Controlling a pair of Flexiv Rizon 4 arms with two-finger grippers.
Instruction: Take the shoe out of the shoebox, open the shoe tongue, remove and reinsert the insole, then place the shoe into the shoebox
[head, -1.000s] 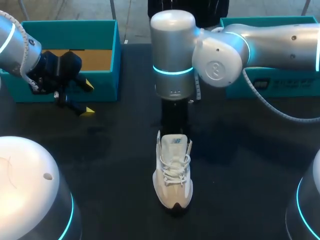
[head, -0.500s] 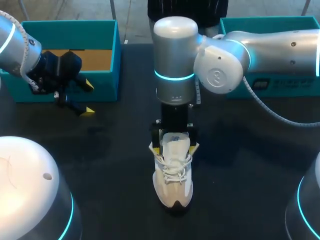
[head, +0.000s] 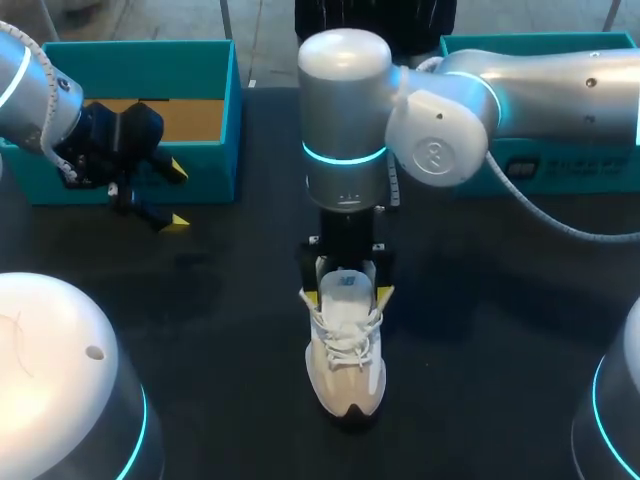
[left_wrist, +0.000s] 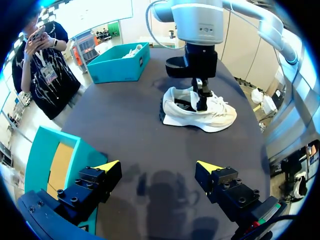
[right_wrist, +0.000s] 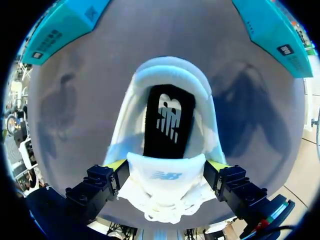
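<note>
Jaws of the left gripper (head: 176, 195) stand spread with nothing between them; it hangs at the front right corner of the left box (head: 140, 60), one yellow tip before the box's teal front wall, the other over the table (head: 200, 300) just in front. That box sits at the far left edge, its brown floor showing. From the left wrist view the left gripper (left_wrist: 157, 166) looks across bare dark tabletop to the shoe (left_wrist: 200, 114), well apart from it.

At mid-table the white shoe (head: 347, 370) stands upright, toe toward the near edge, well apart from both boxes, with bare table on either side. Right gripper (head: 346, 295) comes straight down over its throat, jaws spread wide, a yellow tip just beside each edge of the tongue (right_wrist: 165, 175). Behind the tongue the black insole (right_wrist: 167, 120) lies flat inside the shoe.

Along the far right edge sits the right box (head: 560, 170), partly under the right arm.

Logos mark the insole and tongue; print panels show on the right box's wall; none is read off
</note>
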